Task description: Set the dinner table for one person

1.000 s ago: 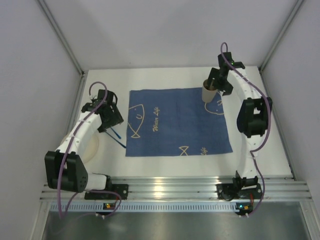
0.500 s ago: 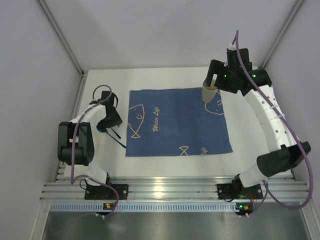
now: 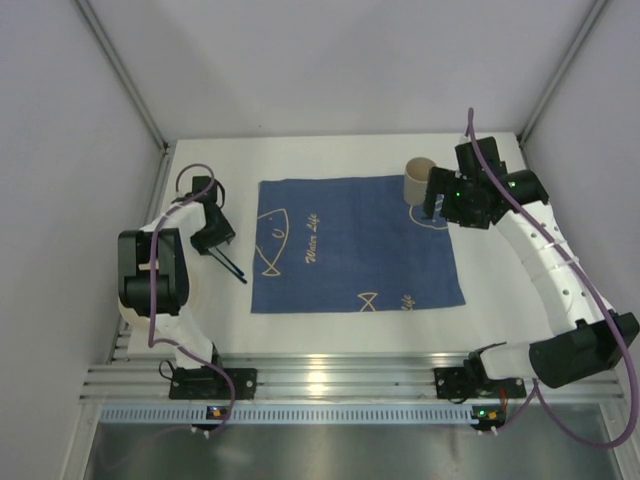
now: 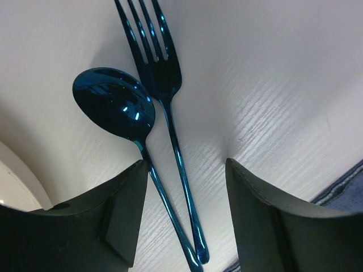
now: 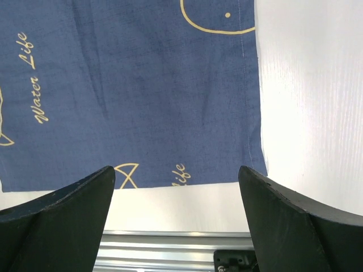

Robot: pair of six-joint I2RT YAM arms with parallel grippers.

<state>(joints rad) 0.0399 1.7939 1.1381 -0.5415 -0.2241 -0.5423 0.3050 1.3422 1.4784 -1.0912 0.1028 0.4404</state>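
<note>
The white dinner table (image 3: pixel 330 150) carries a dark blue placemat (image 3: pixel 350 245) with fish drawings. A tan cup (image 3: pixel 416 180) stands upright on the mat's far right corner. My right gripper (image 3: pixel 437 200) hovers just right of the cup, apart from it, open and empty (image 5: pixel 177 215). A shiny blue spoon (image 4: pixel 113 107) and fork (image 4: pixel 156 62) lie side by side on the table left of the mat, seen as a thin dark line in the top view (image 3: pixel 233 266). My left gripper (image 3: pixel 213 238) is low over them, open, its jaws astride both handles (image 4: pixel 184 215).
The rim of a white plate (image 4: pixel 11 181) shows at the left of the cutlery. The aluminium rail (image 5: pixel 170 249) runs along the near table edge. White walls close in the table on three sides.
My right gripper has risen beside the cup. My left arm has folded back, and its gripper has shifted a little over the cutlery.
</note>
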